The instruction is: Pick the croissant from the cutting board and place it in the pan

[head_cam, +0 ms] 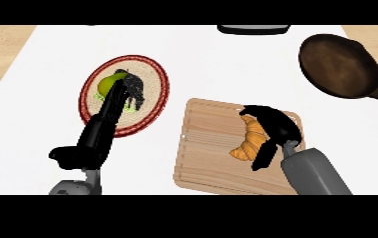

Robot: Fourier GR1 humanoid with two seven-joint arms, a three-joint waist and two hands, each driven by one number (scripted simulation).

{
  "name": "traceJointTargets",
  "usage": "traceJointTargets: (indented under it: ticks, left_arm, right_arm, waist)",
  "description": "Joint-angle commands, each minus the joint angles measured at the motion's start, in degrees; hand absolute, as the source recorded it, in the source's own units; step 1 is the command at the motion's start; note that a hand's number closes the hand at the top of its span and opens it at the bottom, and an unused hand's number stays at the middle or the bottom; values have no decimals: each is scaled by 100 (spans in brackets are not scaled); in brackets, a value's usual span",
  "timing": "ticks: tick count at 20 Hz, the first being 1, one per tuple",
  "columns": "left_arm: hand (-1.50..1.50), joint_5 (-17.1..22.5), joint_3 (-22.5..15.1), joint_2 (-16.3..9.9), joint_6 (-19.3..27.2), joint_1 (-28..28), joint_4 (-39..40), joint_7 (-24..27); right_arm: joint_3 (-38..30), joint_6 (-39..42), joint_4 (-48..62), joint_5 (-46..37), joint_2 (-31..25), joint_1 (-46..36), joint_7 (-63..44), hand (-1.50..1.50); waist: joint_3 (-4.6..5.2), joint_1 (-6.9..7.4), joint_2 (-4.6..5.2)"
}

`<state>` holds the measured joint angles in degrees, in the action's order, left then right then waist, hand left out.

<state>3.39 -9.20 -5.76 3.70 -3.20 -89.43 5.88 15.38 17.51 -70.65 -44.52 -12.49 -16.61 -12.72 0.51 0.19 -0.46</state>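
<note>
Right hand [275, 124] is on the croissant [249, 141], which lies on the board [210, 147], right-of-centre. Fingers curl over its top and right side, thumb sticks out below it. I read that as closing on it, grasp step, not lifted yet as far as I can tell.

To do this well I'd want the fingers and thumb on opposite flanks of the croissant's thick middle, not a horn tip, so it won't swing. Then lift straight up off the board before going anywhere. Pan [338, 64] is up and right, well apart from the board, partly cut by the frame edge. I'd carry over its rim and release low over the middle.

Left hand [131, 89] sits over the plate [153, 68] on the left, fingers curled down next to a green fruit [109, 83]; whether it holds it, can't tell.

No labels, brands or writing readable anywhere.
</note>
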Motion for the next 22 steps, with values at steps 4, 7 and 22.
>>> traceJointTargets:
  ticks: [4, 7, 22]
  left_arm:
    - [0, 4, 39, 70, -122, -12, 212, 84]
    - [0, -37, 80, 82, -19, -35, -34, -132]
    - [0, -178, 43, 213, -29, -59, -167, -318]
  right_arm:
    - [270, -134, 748, -530, 254, -437, 210, 150]
    - [399, -629, 589, -751, 277, 82, 457, 150]
    - [-312, -784, -1610, -419, -1152, 940, 2132, 150]
  waist:
    - [-51, 17, 56]
    - [-52, 7, 49]
    - [-50, -89, 27]
